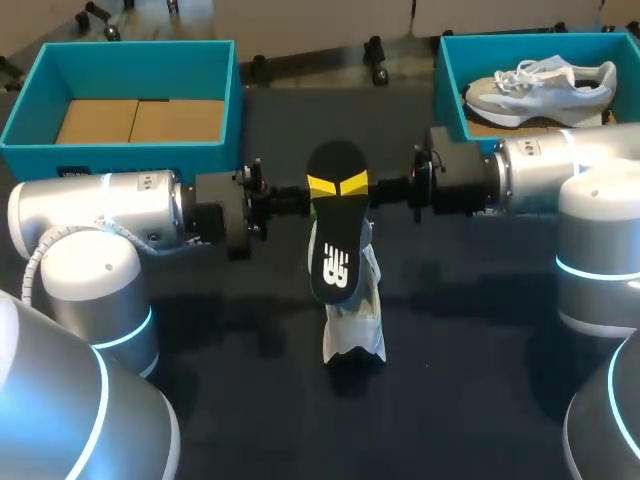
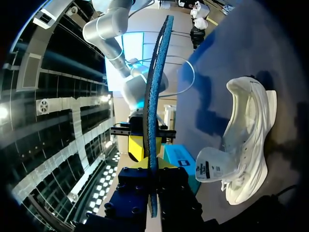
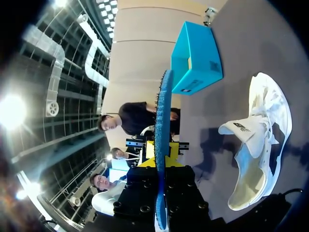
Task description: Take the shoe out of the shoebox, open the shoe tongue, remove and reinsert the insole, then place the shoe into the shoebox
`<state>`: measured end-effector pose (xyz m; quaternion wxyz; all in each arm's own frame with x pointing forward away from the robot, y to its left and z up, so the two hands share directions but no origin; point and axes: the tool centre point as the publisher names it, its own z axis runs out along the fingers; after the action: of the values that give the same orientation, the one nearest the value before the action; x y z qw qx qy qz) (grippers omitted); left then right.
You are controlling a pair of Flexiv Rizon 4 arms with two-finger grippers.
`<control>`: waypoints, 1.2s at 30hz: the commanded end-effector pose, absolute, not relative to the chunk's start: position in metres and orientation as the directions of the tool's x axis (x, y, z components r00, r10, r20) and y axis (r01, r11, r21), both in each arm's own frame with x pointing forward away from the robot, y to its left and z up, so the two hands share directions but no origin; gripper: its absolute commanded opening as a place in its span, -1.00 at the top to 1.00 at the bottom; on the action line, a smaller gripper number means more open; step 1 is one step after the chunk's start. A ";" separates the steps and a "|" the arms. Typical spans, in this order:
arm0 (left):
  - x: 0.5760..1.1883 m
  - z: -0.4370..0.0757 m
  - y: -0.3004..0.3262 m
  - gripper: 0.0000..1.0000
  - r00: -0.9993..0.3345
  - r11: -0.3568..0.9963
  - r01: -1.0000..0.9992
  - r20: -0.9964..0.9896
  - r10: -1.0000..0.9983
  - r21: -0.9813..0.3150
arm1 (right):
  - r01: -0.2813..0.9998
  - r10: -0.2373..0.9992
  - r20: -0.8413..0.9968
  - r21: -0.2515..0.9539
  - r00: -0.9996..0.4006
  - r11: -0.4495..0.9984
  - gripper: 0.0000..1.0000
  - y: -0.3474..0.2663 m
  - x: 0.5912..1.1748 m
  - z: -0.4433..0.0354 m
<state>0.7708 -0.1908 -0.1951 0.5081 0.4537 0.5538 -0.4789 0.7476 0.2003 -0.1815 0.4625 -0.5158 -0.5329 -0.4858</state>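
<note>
The black insole, with a white logo mark, hangs over the middle of the worktop. The left gripper and right gripper each pinch one of its edges. Beneath lies the white shoe; the print on its tongue label is too small to read.

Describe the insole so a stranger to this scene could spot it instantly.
At the middle of the dark table, the left gripper and right gripper meet from opposite sides. The insole is pinched between them, above the white shoe. It alone is flat, black, with a white logo.
</note>
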 end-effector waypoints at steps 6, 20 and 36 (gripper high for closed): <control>0.769 -0.197 -0.192 1.00 -0.153 0.112 0.982 -0.988 0.006 -0.152 | 0.998 0.114 0.993 0.038 -0.033 -0.040 -1.00 0.196 0.742 -0.186; 0.757 -0.185 -0.180 1.00 -0.227 0.088 0.970 -0.974 0.020 -0.225 | 0.980 0.281 0.949 0.175 -0.142 -0.095 -1.00 0.152 0.724 -0.186; 0.740 -0.184 -0.167 1.00 -0.327 0.094 0.942 -0.943 0.055 -0.322 | 0.910 0.593 0.723 0.412 -0.354 0.041 -1.00 0.120 0.720 -0.173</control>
<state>0.7442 -0.1689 -0.1852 0.4127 0.4071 0.6118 -0.5382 0.7260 0.1223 -0.1815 0.2171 -0.5134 -0.6878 -0.4649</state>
